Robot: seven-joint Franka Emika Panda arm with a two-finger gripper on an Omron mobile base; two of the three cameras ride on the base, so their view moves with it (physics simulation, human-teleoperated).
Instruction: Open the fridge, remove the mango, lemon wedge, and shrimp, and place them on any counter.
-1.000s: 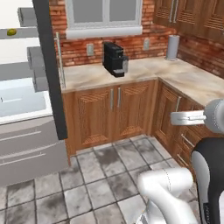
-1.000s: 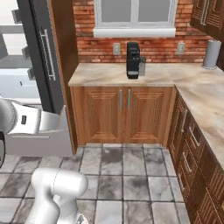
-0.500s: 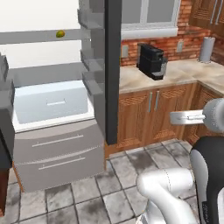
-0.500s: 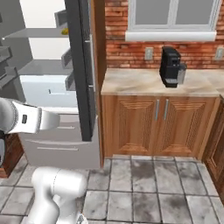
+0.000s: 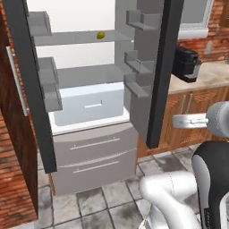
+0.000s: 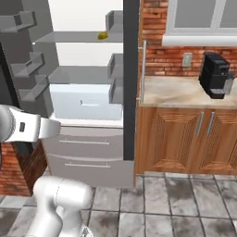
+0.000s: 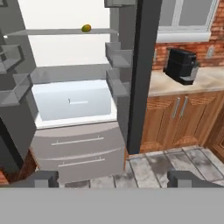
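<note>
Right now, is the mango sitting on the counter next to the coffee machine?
No, the mango sits on the upper shelf inside the open fridge, while the counter holds the coffee machine.

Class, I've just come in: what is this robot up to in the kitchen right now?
The fridge stands with both doors swung open. A small yellow-green mango sits on its upper shelf. The gripper is open, holds nothing and is well short of the shelves. Nothing from the fridge lies on the counter beside the coffee machine.
</note>
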